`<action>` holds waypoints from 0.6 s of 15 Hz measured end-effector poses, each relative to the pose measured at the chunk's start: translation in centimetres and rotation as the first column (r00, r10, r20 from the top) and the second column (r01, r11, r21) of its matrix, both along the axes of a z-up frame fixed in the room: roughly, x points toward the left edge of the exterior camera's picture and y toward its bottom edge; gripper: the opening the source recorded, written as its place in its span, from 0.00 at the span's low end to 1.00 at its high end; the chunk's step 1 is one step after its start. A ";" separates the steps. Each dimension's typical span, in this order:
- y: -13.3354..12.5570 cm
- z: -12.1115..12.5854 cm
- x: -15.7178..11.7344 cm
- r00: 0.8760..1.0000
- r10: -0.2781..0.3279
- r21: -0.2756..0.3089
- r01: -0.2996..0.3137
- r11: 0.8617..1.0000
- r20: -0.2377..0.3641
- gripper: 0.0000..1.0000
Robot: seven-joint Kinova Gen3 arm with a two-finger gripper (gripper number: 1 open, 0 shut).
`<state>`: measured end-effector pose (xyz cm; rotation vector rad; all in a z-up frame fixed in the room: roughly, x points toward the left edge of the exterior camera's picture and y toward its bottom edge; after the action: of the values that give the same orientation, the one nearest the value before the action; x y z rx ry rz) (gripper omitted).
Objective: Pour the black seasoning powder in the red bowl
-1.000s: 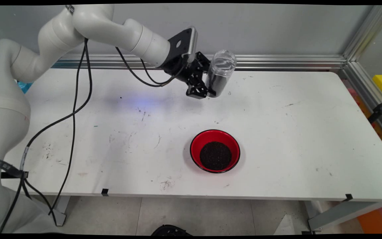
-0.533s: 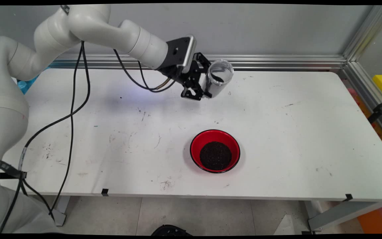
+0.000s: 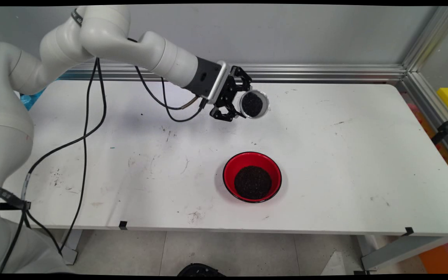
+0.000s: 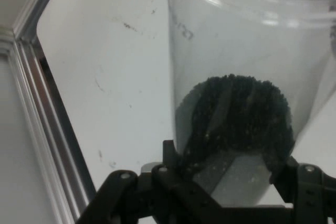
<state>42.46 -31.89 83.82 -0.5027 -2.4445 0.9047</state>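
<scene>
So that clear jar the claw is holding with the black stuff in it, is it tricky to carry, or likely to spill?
The clear jar looks like smooth, stiff plastic, so probably slippery; the gripper is clamped round its side. Its mouth shows no lid, so the dark grains inside would likely spill if tipped further. They fill only part of it, so it is probably fairly light.

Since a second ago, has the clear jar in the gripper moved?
Yes. The clear jar, gripped by the gripper, has tipped and dropped toward the white table, while the red bowl has kept its place.
</scene>
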 end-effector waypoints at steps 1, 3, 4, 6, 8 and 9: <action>0.0 -0.2 -0.1 1.000 -0.019 -0.021 0.019 1.000 0.013 0.00; 0.0 -0.5 -0.4 0.998 -0.052 -0.056 0.054 0.997 0.037 0.00; 0.0 -0.6 -0.4 0.997 -0.065 -0.070 0.069 0.995 0.047 0.00; -0.1 -0.8 -0.6 0.993 -0.092 -0.097 0.098 0.990 0.067 0.00; 0.0 -1.0 -0.7 0.990 -0.114 -0.116 0.123 0.986 0.083 0.00; 0.0 -1.1 -0.8 0.988 -0.123 -0.123 0.134 0.983 0.090 0.00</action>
<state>41.68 -31.92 82.74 -0.7485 -2.4039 1.0097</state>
